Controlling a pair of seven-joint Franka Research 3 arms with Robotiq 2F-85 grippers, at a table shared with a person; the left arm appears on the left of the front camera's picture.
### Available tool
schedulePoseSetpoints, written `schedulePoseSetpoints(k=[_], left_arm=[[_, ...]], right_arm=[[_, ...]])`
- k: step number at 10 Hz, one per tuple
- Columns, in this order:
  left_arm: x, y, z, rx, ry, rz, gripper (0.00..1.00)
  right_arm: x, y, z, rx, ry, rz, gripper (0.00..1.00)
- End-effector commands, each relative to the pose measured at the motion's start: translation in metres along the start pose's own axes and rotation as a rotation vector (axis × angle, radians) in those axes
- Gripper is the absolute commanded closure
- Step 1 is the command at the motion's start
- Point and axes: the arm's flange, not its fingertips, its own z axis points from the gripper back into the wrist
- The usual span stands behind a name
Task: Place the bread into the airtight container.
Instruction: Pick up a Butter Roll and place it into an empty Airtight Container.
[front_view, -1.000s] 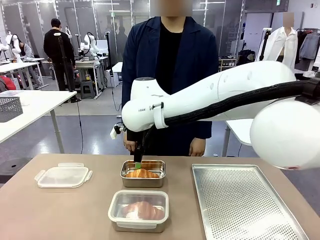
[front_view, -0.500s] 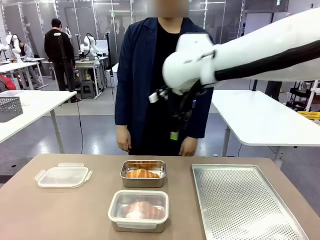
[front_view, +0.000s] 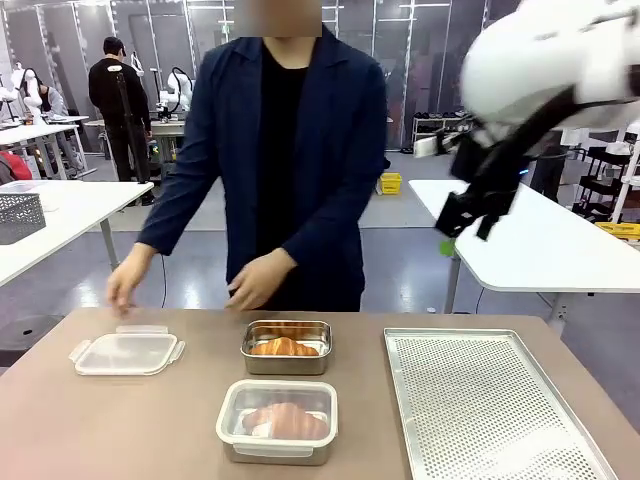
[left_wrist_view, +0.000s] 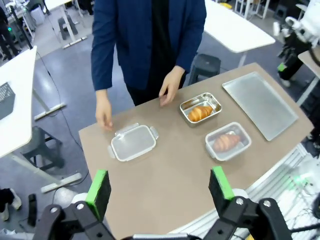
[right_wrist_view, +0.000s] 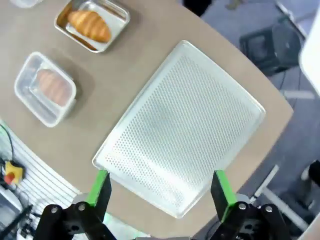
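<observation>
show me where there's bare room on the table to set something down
Free: the perforated tray, bare on the table's right, and the near-left tabletop in front of the loose lid. Crowded: the middle, where the open steel container with bread and the lidded container sit close.

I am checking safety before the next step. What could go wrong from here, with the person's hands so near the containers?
1. The person's hand hovers close to the open metal container holding the bread; an arm coming down there could hit it.
2. The person's other hand is above the loose lid, so reaching for the lid risks contact too.
3. The right gripper looks blurred, suggesting quick motion near the person.
</observation>
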Motion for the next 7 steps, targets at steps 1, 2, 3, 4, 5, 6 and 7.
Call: schedulePoseSetpoints(k=[1, 2, 3, 4, 5, 6, 7], left_arm=[[0.001, -0.001, 0.000, -0.003, 0.001, -0.003, 0.00], [0.001, -0.001, 0.000, -0.003, 0.001, -0.003, 0.00], [0.001, -0.001, 0.000, -0.003, 0.001, -0.003, 0.00], [0.001, -0.001, 0.000, -0.003, 0.001, -0.003, 0.00], [0.001, -0.001, 0.000, -0.003, 0.001, -0.003, 0.00], [0.001, -0.001, 0.000, -0.003, 0.001, -0.003, 0.00], [0.001, -0.001, 0.000, -0.003, 0.001, -0.003, 0.00]], right_arm=[[-0.052, 0.007, 0.034, -0.071, -0.054, -0.137, 0.00], [-0.080, 0.005, 0.065, -0.080, -0.140, -0.196, 0.00], [-0.109, 0.012, 0.099, -0.088, -0.237, -0.197, 0.00], [-0.127, 0.017, 0.125, -0.123, -0.278, -0.222, 0.00], [-0.139, 0.025, 0.147, -0.143, -0.302, -0.216, 0.00], [-0.147, 0.031, 0.166, -0.147, -0.314, -0.193, 0.00], [-0.154, 0.036, 0.183, -0.163, -0.305, -0.204, 0.00]])
